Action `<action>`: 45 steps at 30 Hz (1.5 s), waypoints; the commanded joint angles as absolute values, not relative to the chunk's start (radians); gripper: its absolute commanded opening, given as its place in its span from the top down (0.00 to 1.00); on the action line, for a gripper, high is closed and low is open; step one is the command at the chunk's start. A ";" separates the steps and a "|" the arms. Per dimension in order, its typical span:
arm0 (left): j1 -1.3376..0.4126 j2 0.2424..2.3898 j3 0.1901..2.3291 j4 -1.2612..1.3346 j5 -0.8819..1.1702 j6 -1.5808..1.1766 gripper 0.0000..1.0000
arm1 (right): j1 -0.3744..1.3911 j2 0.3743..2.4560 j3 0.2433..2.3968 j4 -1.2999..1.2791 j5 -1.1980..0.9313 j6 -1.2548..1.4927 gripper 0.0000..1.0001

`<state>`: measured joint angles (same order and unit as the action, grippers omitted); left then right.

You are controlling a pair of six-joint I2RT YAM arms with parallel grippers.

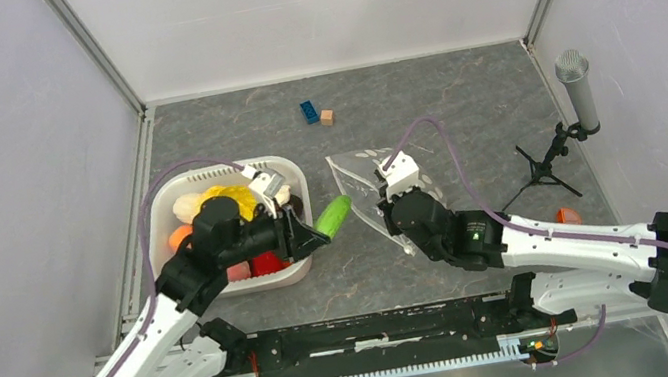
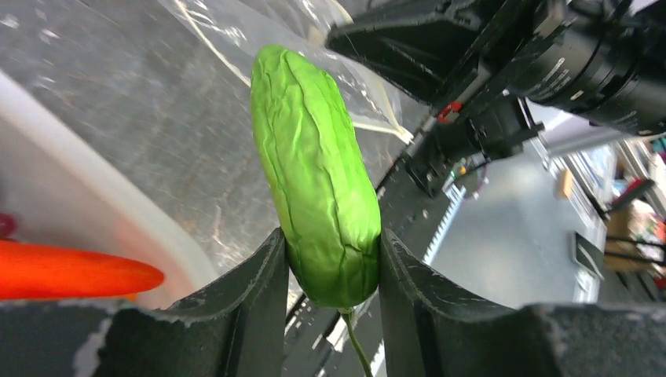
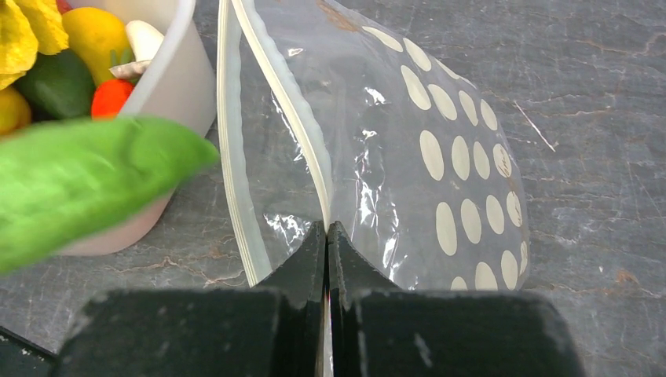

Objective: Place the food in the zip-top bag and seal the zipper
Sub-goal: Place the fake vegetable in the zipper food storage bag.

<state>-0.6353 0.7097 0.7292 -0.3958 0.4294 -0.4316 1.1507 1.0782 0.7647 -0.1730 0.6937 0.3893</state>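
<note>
The food in hand is a green piece (image 2: 318, 173), wrinkled and pod-shaped, clamped by its lower end between the fingers of the left gripper (image 2: 330, 263). Most of its length juts free ahead, a grip that, I judge, lets the free tip enter the bag first. It hangs above the table (image 1: 457, 98), just past the rim of the white basket (image 1: 206, 173). It points at the bag's mouth, near it but not yet inside.

Facing it, the right gripper (image 3: 327, 236) has its fingers pressed together on one lip of the zip-top bag (image 3: 440, 157), raising that lip. The other lip lies lower, so the mouth gapes toward the basket, with the zipper (image 3: 232, 157) showing as a pale strip along the edge. Lifting one side looks meant to turn the opening toward the incoming piece. No food shows inside the bag.

Beyond, the remaining food sits in the basket, among it a crinkled yellow piece (image 1: 229, 200) and a carrot (image 2: 71, 271).

Farthest off, a blue brick (image 1: 309, 111) and a wooden cube (image 1: 327, 117) lie well apart from the bag.
</note>
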 commanded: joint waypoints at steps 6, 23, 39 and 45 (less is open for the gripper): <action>-0.641 0.842 0.762 -0.257 0.570 -0.465 0.90 | 1.149 1.069 0.765 -0.097 0.626 0.390 1.00; -0.678 1.095 0.857 -0.263 0.311 -0.554 0.92 | 1.150 0.992 0.725 -0.008 0.507 0.344 1.00; -0.706 1.283 1.030 -0.480 0.318 -0.478 0.65 | 1.187 0.864 0.568 0.189 0.634 0.321 1.00; -0.748 1.212 1.014 -0.364 0.360 -0.478 0.30 | 1.186 0.888 0.615 0.030 0.786 0.430 1.00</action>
